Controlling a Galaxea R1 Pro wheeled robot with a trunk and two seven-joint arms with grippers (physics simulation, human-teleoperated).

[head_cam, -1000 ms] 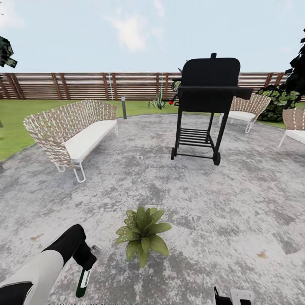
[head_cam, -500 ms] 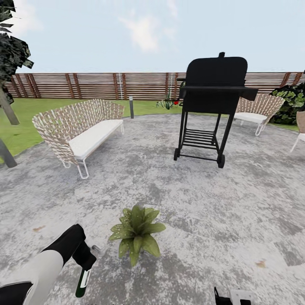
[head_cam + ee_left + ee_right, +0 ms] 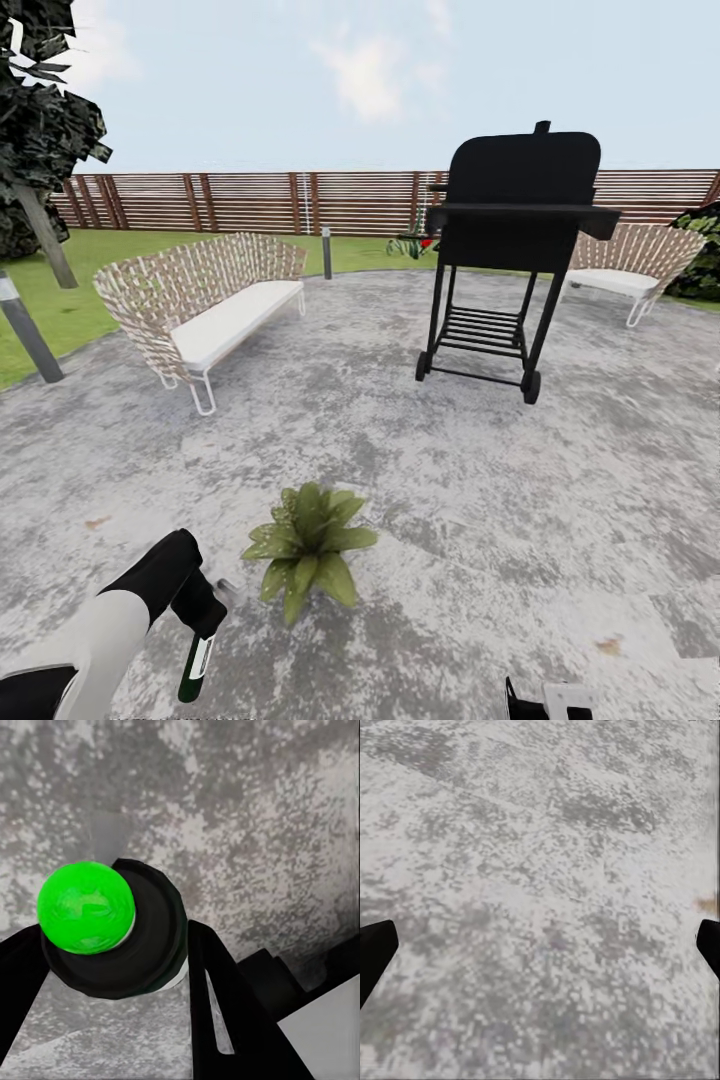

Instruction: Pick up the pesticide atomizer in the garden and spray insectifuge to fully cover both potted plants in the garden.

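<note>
here, one potted plant (image 3: 306, 547) lower centre; left fingers (image 3: 225, 1012) grip one pesticide atomizer (image 3: 196, 665); right fingers (image 3: 375, 952) spread open.

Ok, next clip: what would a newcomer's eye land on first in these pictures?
Probably the tall black grill standing on the grey paved patio, right of centre in the head view, with the woven bench to its left in front of the slatted fence. Closer in, a potted plant sits on the paving, just beside the left pincer, which holds the pesticide atomizer; the left wrist view shows a bright green top on the bottle.
</note>
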